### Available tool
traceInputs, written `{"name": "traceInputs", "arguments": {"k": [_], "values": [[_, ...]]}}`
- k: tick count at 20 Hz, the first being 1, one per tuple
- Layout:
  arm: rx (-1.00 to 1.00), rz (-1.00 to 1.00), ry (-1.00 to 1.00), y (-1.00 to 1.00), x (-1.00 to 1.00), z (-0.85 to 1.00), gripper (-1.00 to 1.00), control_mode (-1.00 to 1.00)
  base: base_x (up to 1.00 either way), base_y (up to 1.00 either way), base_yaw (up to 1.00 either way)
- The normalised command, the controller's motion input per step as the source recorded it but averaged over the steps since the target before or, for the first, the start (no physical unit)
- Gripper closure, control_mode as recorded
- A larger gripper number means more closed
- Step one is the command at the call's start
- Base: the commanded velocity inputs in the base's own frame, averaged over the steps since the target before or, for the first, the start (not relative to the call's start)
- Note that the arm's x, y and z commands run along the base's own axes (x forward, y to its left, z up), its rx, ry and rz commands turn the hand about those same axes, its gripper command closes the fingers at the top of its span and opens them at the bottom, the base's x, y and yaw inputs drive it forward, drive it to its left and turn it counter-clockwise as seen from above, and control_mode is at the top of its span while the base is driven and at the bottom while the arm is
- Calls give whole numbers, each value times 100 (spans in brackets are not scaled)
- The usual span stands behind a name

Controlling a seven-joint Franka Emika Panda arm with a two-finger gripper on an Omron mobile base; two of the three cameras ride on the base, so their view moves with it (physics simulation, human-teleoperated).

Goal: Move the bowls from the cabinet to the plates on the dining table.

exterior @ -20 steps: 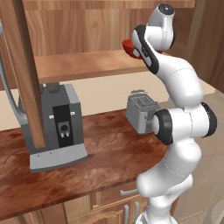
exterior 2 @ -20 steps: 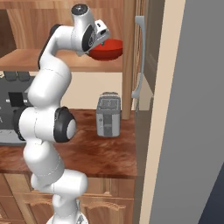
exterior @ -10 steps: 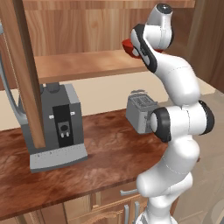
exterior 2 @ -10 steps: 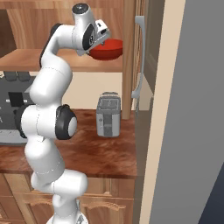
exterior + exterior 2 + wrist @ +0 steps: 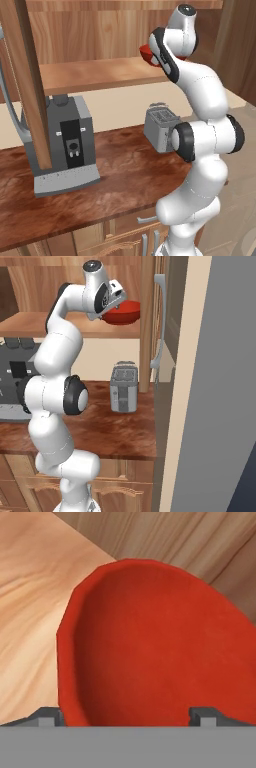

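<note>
A glossy red bowl (image 5: 150,647) sits on the wooden shelf (image 5: 90,75) of the cabinet, near the shelf's right end (image 5: 125,312). My gripper (image 5: 126,714) is open at the bowl. One fingertip (image 5: 47,716) stands outside the rim and the other (image 5: 206,715) lies over the bowl's inside, so the open jaws straddle the rim. In the left base view the hand covers most of the bowl (image 5: 145,52). The cabinet door (image 5: 150,306) with its grey bar handle (image 5: 159,321) stands open beside the bowl. The plates and the dining table are out of view.
Under the shelf, a grey toaster (image 5: 124,387) and a dark coffee machine (image 5: 67,145) stand on a reddish-brown counter (image 5: 115,185). A second open door (image 5: 27,85) hangs at the left. A tall grey wall (image 5: 215,406) closes the right side.
</note>
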Motion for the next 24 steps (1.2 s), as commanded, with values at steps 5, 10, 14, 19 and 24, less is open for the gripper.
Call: {"name": "traceInputs", "arguments": {"k": [5,10,14,19,24], "values": [[0,0,0,4,0,0,100,-100,0,0,0],[0,0,0,1,0,0,100,-100,0,0,0],[0,0,0,0,-1,0,100,-100,0,0,0],[0,0,-8,7,-25,3,100,-100,0,0,0],[0,1,-8,13,-22,10,100,-100,0,0,0]]}}
